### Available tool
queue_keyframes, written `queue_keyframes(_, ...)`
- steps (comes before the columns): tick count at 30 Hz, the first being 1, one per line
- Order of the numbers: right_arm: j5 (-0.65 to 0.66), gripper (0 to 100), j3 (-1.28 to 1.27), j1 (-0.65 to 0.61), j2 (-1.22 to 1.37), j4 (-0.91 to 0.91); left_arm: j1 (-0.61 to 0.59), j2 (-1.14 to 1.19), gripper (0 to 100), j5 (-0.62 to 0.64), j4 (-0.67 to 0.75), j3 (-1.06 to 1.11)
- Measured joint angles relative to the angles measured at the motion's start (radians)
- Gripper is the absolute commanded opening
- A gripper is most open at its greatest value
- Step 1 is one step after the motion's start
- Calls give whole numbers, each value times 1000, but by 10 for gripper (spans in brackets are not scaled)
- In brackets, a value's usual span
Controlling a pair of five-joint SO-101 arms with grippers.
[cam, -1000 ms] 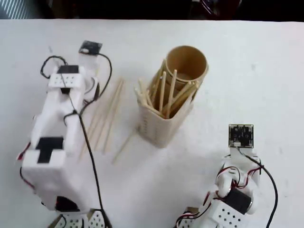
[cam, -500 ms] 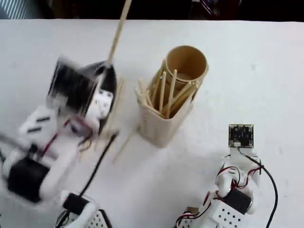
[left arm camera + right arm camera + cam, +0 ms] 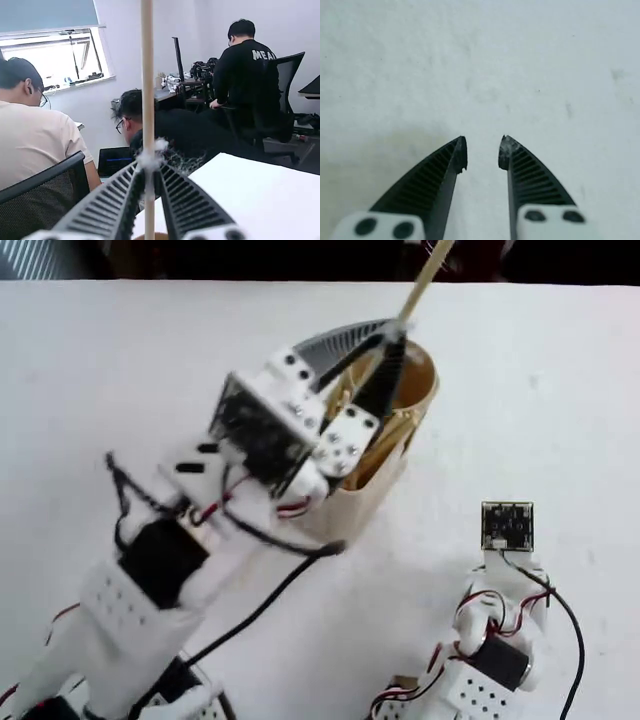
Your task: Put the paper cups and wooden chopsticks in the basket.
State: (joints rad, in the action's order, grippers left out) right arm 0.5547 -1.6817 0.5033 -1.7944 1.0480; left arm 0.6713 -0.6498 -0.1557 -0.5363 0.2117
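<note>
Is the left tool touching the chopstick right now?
Touching. The left wrist view shows the left tool pinching the chopstick between its tips, with no gap on either side.

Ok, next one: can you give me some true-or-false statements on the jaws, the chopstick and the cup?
1. The left jaws are shut on a chopstick. True.
2. That chopstick lies flat on the table. False: it is held up in the air over the basket.
3. The right jaws grip a cup. False: they are open over bare table, holding nothing.
4. A paper cup stands in the basket. True.
</note>
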Motion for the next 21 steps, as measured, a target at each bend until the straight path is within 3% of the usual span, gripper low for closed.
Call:
queue_keyframes(12,0,113,0,0,0,0,-5,63,69,0,-37,-35)
queue_keyframes(21,0,113,0,0,0,0,-78,63,68,0,-37,-35)
